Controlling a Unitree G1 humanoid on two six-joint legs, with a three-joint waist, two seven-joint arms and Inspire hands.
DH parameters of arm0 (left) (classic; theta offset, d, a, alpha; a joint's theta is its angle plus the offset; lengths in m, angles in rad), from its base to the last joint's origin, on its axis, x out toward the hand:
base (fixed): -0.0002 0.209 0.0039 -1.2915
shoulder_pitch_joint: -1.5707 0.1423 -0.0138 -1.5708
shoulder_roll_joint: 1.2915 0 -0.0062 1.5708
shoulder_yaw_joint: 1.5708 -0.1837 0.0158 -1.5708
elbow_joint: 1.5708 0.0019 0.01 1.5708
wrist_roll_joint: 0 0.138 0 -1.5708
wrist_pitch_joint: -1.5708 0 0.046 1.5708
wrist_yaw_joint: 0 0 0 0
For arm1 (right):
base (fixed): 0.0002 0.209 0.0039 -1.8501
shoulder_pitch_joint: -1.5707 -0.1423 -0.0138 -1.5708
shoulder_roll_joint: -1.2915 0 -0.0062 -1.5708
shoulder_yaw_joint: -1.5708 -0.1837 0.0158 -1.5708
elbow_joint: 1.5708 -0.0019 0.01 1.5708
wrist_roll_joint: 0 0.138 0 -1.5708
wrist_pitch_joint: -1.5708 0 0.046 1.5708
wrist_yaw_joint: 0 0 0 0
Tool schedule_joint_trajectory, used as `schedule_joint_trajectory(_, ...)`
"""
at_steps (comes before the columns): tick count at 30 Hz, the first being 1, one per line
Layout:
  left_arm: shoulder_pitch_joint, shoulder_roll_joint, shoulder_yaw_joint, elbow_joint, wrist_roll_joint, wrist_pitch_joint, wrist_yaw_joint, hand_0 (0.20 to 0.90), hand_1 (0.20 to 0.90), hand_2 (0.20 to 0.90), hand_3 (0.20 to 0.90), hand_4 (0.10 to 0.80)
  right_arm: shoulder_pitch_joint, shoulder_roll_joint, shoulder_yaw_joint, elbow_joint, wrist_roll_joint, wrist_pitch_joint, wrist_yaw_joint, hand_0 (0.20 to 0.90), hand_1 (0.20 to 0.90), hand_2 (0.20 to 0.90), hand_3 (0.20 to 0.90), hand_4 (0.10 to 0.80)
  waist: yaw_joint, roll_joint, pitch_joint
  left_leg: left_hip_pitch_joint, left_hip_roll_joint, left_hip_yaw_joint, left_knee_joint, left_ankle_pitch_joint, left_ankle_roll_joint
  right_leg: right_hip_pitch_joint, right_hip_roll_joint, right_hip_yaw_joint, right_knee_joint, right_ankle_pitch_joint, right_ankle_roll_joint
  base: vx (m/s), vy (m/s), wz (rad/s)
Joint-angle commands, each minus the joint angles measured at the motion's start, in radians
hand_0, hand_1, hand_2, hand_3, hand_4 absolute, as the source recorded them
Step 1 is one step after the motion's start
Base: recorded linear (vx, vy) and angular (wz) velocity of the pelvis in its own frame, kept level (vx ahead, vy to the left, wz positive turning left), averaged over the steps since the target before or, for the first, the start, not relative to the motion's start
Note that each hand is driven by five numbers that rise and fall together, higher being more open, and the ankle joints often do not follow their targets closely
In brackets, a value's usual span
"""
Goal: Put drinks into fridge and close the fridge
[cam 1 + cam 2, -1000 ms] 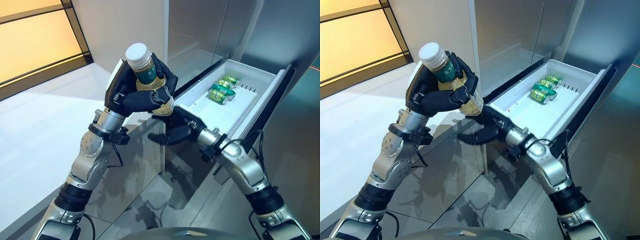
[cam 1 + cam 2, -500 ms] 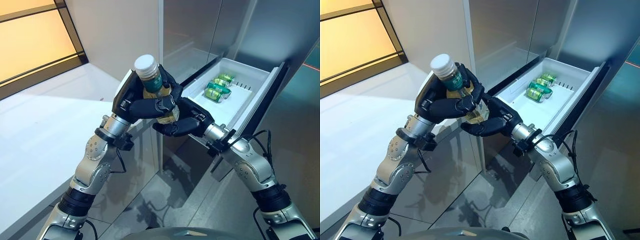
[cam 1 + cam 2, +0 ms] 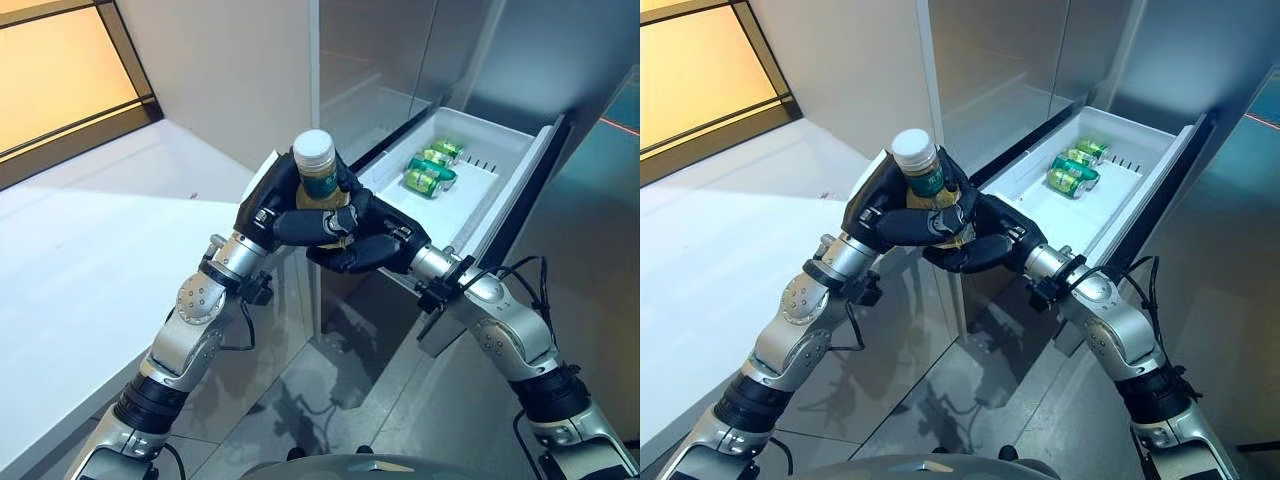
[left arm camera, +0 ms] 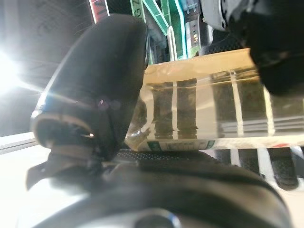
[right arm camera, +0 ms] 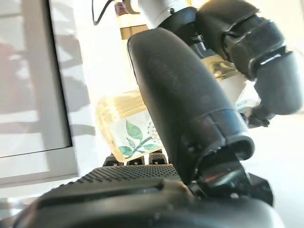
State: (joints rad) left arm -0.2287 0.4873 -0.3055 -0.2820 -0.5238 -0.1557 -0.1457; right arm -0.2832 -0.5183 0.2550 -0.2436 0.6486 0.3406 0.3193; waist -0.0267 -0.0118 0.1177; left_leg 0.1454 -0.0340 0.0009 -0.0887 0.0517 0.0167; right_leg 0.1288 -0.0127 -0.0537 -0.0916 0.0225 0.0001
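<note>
A bottle (image 3: 319, 180) with a white cap, a green label and pale yellow liquid stands upright in mid-air, just left of the fridge's open white drawer (image 3: 470, 215). My left hand (image 3: 285, 215) is shut round its middle; its thumb (image 4: 104, 95) presses on the bottle (image 4: 204, 109) in the left wrist view. My right hand (image 3: 365, 250) is cupped open against the bottle's lower part from the drawer side; its thumb (image 5: 180, 95) lies against the bottle (image 5: 118, 123). Green cans (image 3: 428, 170) lie at the drawer's far end.
The drawer juts out from the steel fridge front (image 3: 380, 60), with bare white floor in its near half. A white ledge (image 3: 90, 260) runs along the left under a yellow-lit panel (image 3: 50, 80). Glossy grey floor (image 3: 330, 390) lies below the arms.
My left hand has carried the bottle toward the drawer. My right hand, open below the bottle a second ago, is still open, now against its lower part.
</note>
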Motion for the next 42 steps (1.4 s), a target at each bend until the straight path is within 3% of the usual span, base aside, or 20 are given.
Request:
schedule_joint_trajectory(1, -0.206, -0.051, -0.009, -0.018, -0.094, -0.142, -0.029, 0.3, 0.3, 0.3, 0.2, 0.1, -0.12, 0.021, 0.007, -0.124, 0.058, -0.053, 0.026, 0.3, 0.3, 0.3, 0.2, 0.1, -0.016, -0.032, -0.092, 0.008, 0.0, 0.053, 0.001, -0.069, 0.011, 0.004, 0.003, 0.016, 0.012, 0.014, 0.039, 0.01, -0.017, -0.03)
schedule_joint_trajectory(13, -0.22, -0.166, -0.067, -0.025, -0.324, -0.243, -0.113, 0.3, 0.3, 0.3, 0.2, 0.1, -0.165, 0.05, 0.019, -0.077, 0.0, -0.088, -0.089, 0.3, 0.3, 0.3, 0.2, 0.1, -0.036, -0.041, -0.091, 0.005, 0.003, 0.06, 0.001, -0.071, 0.01, -0.003, 0.016, 0.048, 0.008, 0.021, 0.035, 0.005, -0.022, -0.06)
schedule_joint_trajectory(14, -0.219, -0.177, -0.069, -0.031, -0.324, -0.252, -0.113, 0.38, 0.38, 0.38, 0.293, 0.193, -0.167, 0.053, 0.011, -0.074, -0.032, -0.108, -0.094, 0.3, 0.3, 0.3, 0.2, 0.1, -0.037, -0.042, -0.09, 0.005, 0.004, 0.062, 0.001, -0.072, 0.011, -0.004, 0.017, 0.049, 0.008, 0.022, 0.034, 0.001, -0.039, -0.17)
schedule_joint_trajectory(15, -0.219, -0.186, -0.071, -0.037, -0.334, -0.253, -0.116, 0.549, 0.549, 0.549, 0.491, 0.391, -0.174, 0.051, 0.003, -0.072, -0.049, -0.118, -0.111, 0.3, 0.3, 0.3, 0.2, 0.1, -0.039, -0.043, -0.09, 0.005, 0.005, 0.064, 0.001, -0.072, 0.01, -0.005, 0.017, 0.05, 0.009, 0.022, 0.034, -0.001, -0.038, -0.17)
schedule_joint_trajectory(16, -0.218, -0.192, -0.07, -0.042, -0.334, -0.251, -0.119, 0.9, 0.9, 0.9, 0.9, 0.8, -0.181, 0.048, -0.006, -0.071, -0.071, -0.136, -0.135, 0.3, 0.3, 0.3, 0.2, 0.1, -0.041, -0.043, -0.091, 0.004, 0.006, 0.067, 0.001, -0.073, 0.01, -0.006, 0.018, 0.052, 0.01, 0.021, 0.034, -0.003, -0.037, -0.15)
schedule_joint_trajectory(23, -0.219, -0.193, -0.041, -0.068, -0.291, -0.21, -0.079, 0.9, 0.9, 0.9, 0.9, 0.8, -0.275, -0.005, -0.106, -0.041, -0.289, -0.253, -0.311, 0.3, 0.3, 0.3, 0.2, 0.1, -0.04, -0.042, -0.089, 0.014, 0.007, 0.07, 0.001, -0.081, 0.013, -0.007, 0.028, 0.065, 0.021, 0.013, 0.025, 0.014, -0.038, -0.09)
schedule_joint_trajectory(30, -0.144, -0.164, -0.009, -0.038, -0.374, -0.021, -0.112, 0.9, 0.9, 0.9, 0.9, 0.8, -0.377, -0.196, -0.192, 0.08, -0.589, -0.332, -0.504, 0.3, 0.3, 0.3, 0.2, 0.1, -0.012, -0.046, -0.088, 0.017, 0.004, 0.038, 0.014, -0.088, 0.014, 0.003, 0.034, 0.066, 0.032, 0.002, 0.014, 0.037, -0.041, -0.02)
schedule_joint_trajectory(35, 0.017, -0.133, -0.019, 0.03, -0.521, 0.127, -0.259, 0.9, 0.9, 0.9, 0.9, 0.8, -0.435, -0.359, -0.214, 0.246, -0.617, -0.35, -0.623, 0.3, 0.3, 0.3, 0.2, 0.1, 0.031, -0.054, -0.086, 0.007, 0.006, 0.002, 0.03, -0.087, 0.008, 0.009, 0.026, 0.025, 0.045, -0.014, 0.008, 0.045, -0.039, 0.17)
schedule_joint_trajectory(42, 0.17, -0.058, -0.043, 0.15, -0.558, 0.285, -0.378, 0.9, 0.9, 0.9, 0.9, 0.8, -0.524, -0.513, -0.173, 0.487, -0.552, -0.364, -0.694, 0.3, 0.3, 0.3, 0.2, 0.1, 0.091, -0.052, -0.078, -0.003, 0.007, -0.054, 0.039, -0.075, -0.003, 0.023, 0.016, -0.039, 0.064, -0.038, 0.001, 0.059, -0.012, 0.33)
